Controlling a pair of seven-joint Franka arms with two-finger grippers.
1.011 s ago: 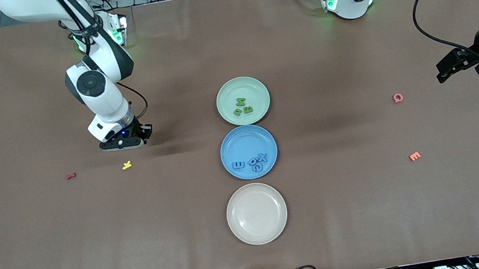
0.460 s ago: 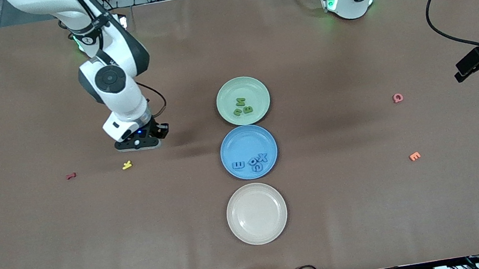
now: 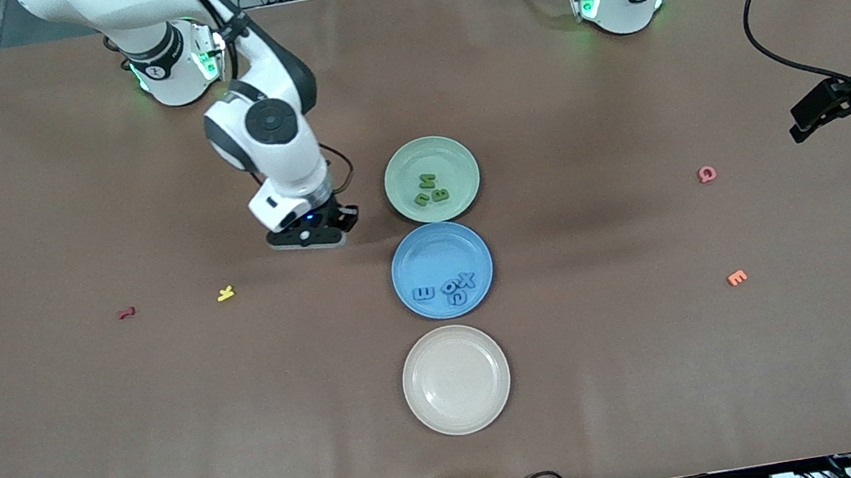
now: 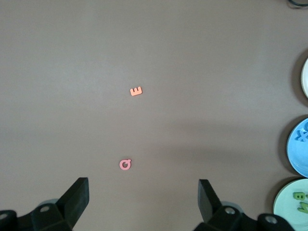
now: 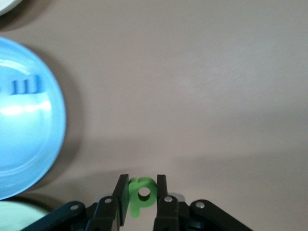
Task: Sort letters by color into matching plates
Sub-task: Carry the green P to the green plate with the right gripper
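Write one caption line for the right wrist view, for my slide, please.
Right gripper shut on a green letter, carried over bare table beside the blue plate.

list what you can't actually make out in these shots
- Green letter held in the right gripper: right wrist view, jaws cover its sides; in the front view the gripper hides it completely.
- Left gripper, waiting past the pink letter: front view, its body hides the open jaws' tips.
- Dark red letter: front view, too small to read.
- Cream plate: left wrist view, cut off by the frame edge.
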